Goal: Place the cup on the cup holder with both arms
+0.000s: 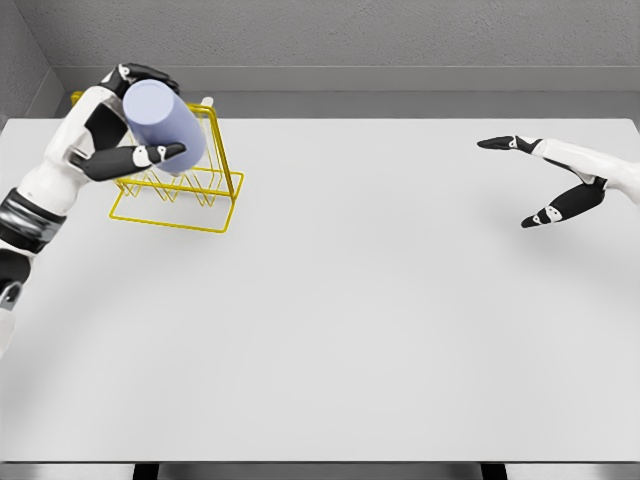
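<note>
Left hand (120, 130) closed around the tilted cup (165, 125), poised over the yellow wire rack (180, 195) at far left for seating; right hand (555, 180) spread open, empty, well clear at far right.

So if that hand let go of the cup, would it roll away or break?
The cup looks like a smooth, plain cylinder, so on its side it would probably roll across the table. The left hand holds it tilted over the wire holder, which might catch it. It seems rigid. Whether it would break, I cannot tell.
</note>
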`<action>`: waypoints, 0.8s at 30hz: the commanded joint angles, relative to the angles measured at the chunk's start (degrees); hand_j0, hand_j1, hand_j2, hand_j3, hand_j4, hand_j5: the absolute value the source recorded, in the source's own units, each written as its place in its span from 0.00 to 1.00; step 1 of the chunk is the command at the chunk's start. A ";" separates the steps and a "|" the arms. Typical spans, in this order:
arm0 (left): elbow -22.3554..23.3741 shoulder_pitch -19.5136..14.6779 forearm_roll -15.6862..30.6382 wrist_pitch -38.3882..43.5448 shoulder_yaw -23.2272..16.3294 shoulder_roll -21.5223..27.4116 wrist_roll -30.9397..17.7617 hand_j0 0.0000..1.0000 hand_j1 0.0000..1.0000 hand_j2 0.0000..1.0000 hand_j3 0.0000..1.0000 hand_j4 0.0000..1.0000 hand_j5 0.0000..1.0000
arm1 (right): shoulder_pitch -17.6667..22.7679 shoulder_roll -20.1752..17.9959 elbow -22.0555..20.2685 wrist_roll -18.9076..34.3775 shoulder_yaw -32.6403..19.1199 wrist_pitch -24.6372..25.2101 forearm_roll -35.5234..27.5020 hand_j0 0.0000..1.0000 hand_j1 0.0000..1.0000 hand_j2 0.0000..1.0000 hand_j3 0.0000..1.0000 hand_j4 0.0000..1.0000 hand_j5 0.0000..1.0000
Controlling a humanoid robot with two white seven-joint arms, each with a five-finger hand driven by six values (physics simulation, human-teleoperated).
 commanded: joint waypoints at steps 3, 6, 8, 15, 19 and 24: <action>2.23 -0.17 0.43 0.01 -0.17 0.57 0.02 0.37 0.37 0.37 0.37 0.37 0.37 | 0.00 -0.05 -0.04 -0.02 -0.07 0.13 -0.44 1.00 1.00 1.00 1.00 1.00 1.00; 2.93 -0.70 0.17 0.01 -0.70 -0.22 0.02 0.37 0.37 0.37 0.37 0.37 0.37 | 0.00 -0.05 -0.04 -0.02 -0.07 0.13 -0.44 1.00 1.00 1.00 1.00 1.00 1.00; 3.02 -0.79 0.08 0.09 -0.87 -0.48 0.11 0.37 0.37 0.37 0.37 0.37 0.37 | 0.00 -0.05 -0.04 -0.02 -0.07 0.13 -0.44 1.00 1.00 1.00 1.00 1.00 1.00; 2.93 -0.18 -0.27 0.09 -0.96 -0.75 0.02 0.37 0.37 0.37 0.37 0.37 0.37 | 0.00 -0.05 0.05 -0.02 -0.07 0.13 -0.44 1.00 1.00 1.00 1.00 1.00 1.00; 2.93 -0.18 -0.36 0.09 -0.87 -0.40 -0.16 0.68 0.68 0.68 0.68 0.68 0.68 | 0.00 -0.05 0.05 -0.02 -0.07 0.13 -0.44 1.00 1.00 1.00 1.00 1.00 1.00; 2.85 -0.18 -0.44 -0.08 -0.87 -0.04 -0.25 1.00 1.00 1.00 1.00 1.00 1.00 | 0.00 0.04 0.05 -0.02 -0.07 0.13 -0.44 1.00 1.00 1.00 1.00 1.00 1.00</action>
